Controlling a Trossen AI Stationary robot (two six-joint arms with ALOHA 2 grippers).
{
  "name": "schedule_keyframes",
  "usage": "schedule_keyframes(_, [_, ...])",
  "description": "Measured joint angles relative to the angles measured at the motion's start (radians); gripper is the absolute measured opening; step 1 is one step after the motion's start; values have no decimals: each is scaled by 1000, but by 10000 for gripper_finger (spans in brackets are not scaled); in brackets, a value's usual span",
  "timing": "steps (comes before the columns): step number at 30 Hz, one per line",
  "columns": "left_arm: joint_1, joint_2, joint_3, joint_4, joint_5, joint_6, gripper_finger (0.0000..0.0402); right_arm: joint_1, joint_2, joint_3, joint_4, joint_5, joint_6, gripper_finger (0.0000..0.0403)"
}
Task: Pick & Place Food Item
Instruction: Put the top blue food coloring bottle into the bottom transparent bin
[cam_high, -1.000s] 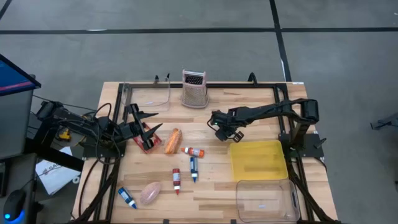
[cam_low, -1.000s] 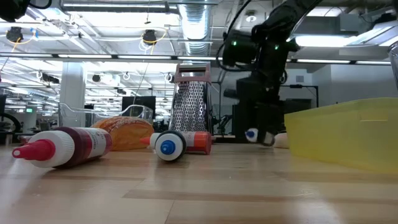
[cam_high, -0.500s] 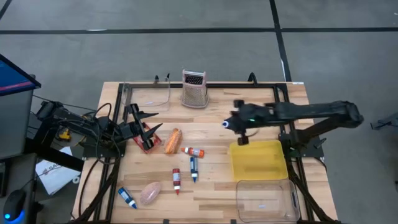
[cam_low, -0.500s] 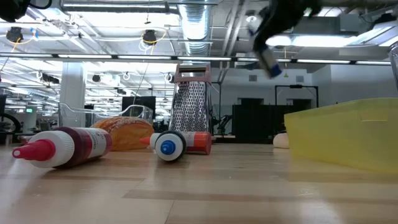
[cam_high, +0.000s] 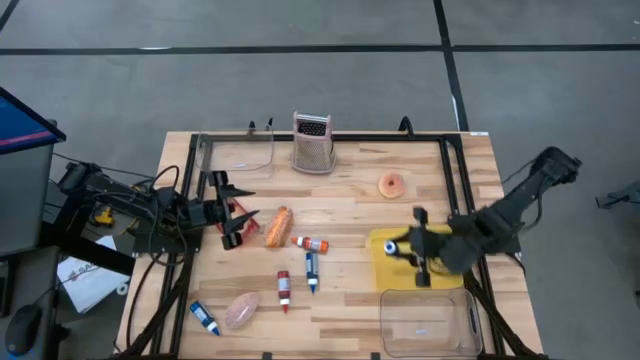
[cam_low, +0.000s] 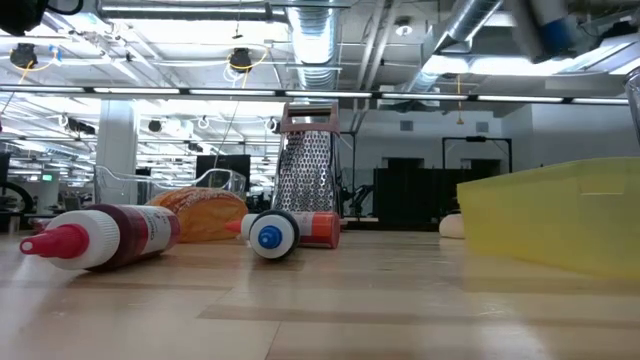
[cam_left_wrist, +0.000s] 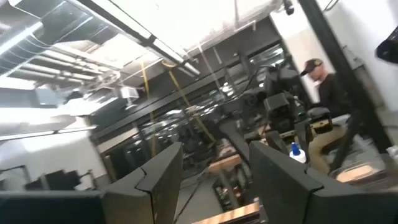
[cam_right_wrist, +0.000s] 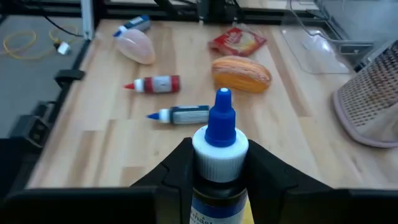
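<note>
- Right claw (cam_high: 408, 248) up in the air over the yellow tray (cam_high: 440, 268), pinching a small bottle (cam_high: 391, 245) with a blue cap.
- In the right wrist view, same bottle (cam_right_wrist: 219, 140) squeezed between the two dark fingers (cam_right_wrist: 171, 171), cap poking out on top.
- Long way of the bottle: upright, across the claw's fingers, cap aimed up.
- Tray right under the claw, but probably a trip sideways to the clear bin at the front next, before letting go.
- Right arm the near one for this job, with the left claw (cam_high: 236, 212) well apart on the other side, beside a red packet (cam_high: 240, 226).
- Left claw part open and holding nothing, with both fingers (cam_left_wrist: 163, 180) pointing out at the room.
- Other things lying out on the wood: a bread roll (cam_high: 278, 227), a donut (cam_high: 391, 185), a grater (cam_high: 312, 143), more little bottles (cam_high: 284, 288).
- Hard to see: bottom half of the held bottle, tucked behind the fingers and cut off at the picture's edge.
- Hard to tell: how high over the tray floor.
- In the low view, only a blurry blue-grey bit at the very top above the tray wall (cam_low: 550, 210); can't tell if bottle or arm.
- A person (cam_left_wrist: 324, 93) far back in the room, not near the table.
</note>
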Motion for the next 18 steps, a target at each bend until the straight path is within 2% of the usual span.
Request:
schedule_keyframes(5, [0, 0, 0, 0, 76, -76, 182, 235, 79, -1, 1, 218, 225, 97])
schedule_keyframes(9, [0, 0, 0, 0, 156, -139, 182, 380, 169, -1, 0, 380, 396, 97])
schedule_keyframes(14, [-1, 3, 0, 0, 250, -223, 182, 482, 308, -1, 14, 491, 582, 97])
schedule_keyframes(18, [-17, 24, 0, 2, 273, -245, 182, 507, 429, -1, 92, 534, 642, 97])
